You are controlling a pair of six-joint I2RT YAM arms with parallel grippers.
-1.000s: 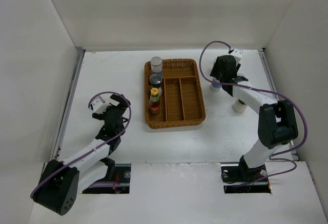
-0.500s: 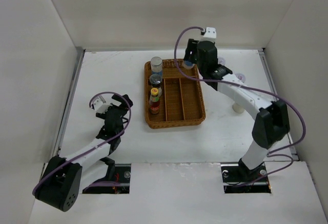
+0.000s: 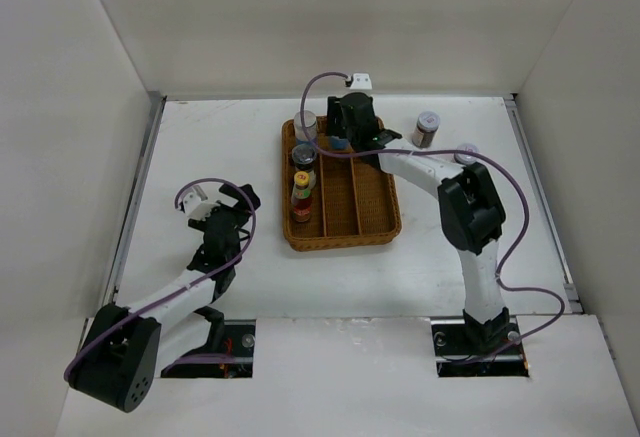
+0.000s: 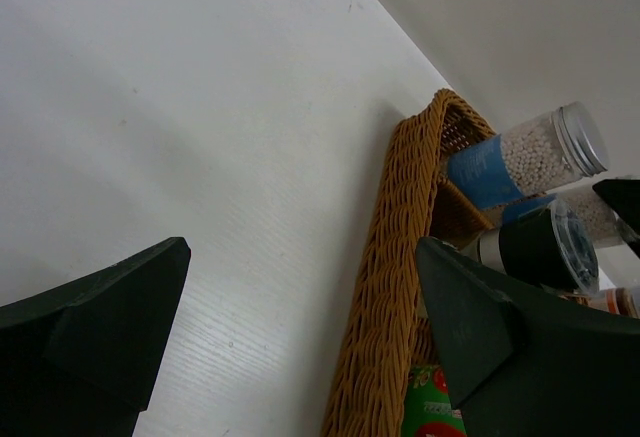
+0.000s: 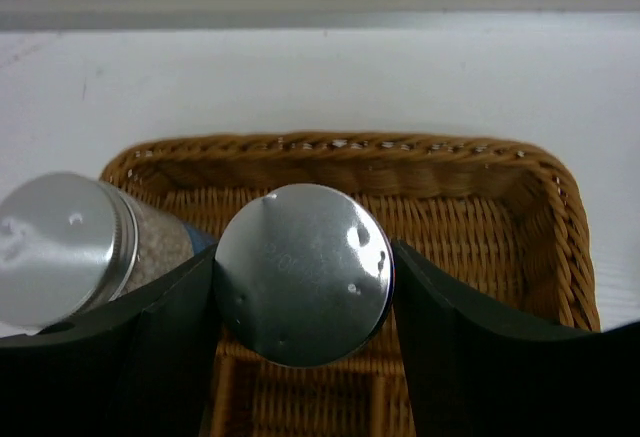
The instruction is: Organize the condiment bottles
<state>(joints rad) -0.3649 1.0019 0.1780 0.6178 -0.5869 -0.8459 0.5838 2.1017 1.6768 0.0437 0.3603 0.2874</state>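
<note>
Right wrist view has the right gripper point(image 5: 303, 282) closed about a silver-capped shaker point(image 5: 300, 257), held over the far end of the tray point(image 5: 330, 147), just beside a second shaker point(image 5: 65, 247). Lowered off-line, it could well knock that second shaker, or land on a divider and tip — the gap looks tight; the left gripper point(image 3: 218, 197) hangs wide open over the table, left of the tray. Counted from above: one tray, at least six bottles — three standing in its left column, one held, two jars in view out on the table to the right.

White table point(image 3: 215, 147), wicker tray point(image 3: 392, 219), silver-capped jar point(image 3: 426, 130)
</note>
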